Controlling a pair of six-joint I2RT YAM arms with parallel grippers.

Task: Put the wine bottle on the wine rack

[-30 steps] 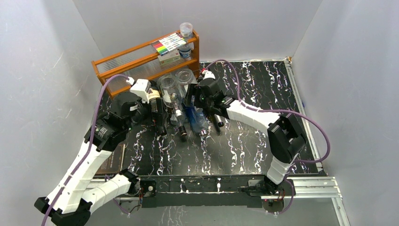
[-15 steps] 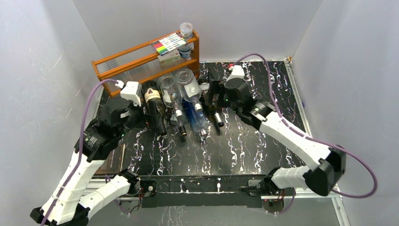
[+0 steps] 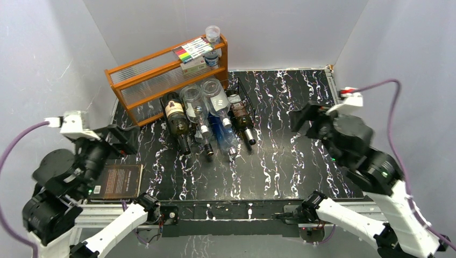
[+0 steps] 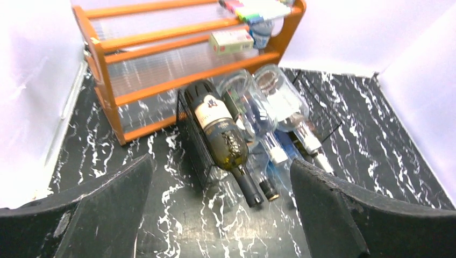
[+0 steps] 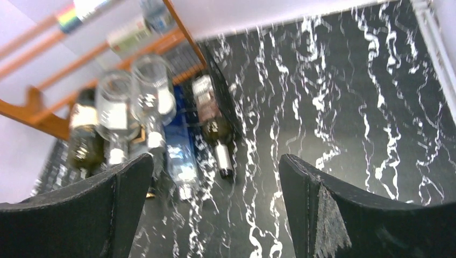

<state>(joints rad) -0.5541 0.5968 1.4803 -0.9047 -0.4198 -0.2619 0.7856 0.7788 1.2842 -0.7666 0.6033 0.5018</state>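
The wine rack [image 3: 243, 92] is a low black wire frame in front of the orange shelf, also visible in the left wrist view [image 4: 189, 134] and the right wrist view [image 5: 219, 88]. Several bottles lie on it, necks toward me. A dark green wine bottle [image 3: 176, 116] [image 4: 221, 137] is leftmost and a brown one [image 3: 240, 115] [image 5: 214, 126] rightmost. Between them are two clear bottles [image 3: 194, 105] and a blue one [image 3: 219, 132]. My left gripper [image 3: 125, 141] [image 4: 220, 161] hangs open and empty, well left of the rack. My right gripper [image 3: 300, 119] [image 5: 216, 158] is open and empty to its right.
An orange wooden shelf [image 3: 161, 72] stands behind the rack, holding markers [image 3: 192, 50], a small box and jars. A dark book [image 3: 118, 180] lies at the near left by the left arm. A metal rail [image 3: 339, 102] runs along the right edge. White walls close in three sides.
Both arms have pulled away from the rack, the left toward the near left and the right toward the right. The right gripper is no longer over the bottles. The bottles stay put.
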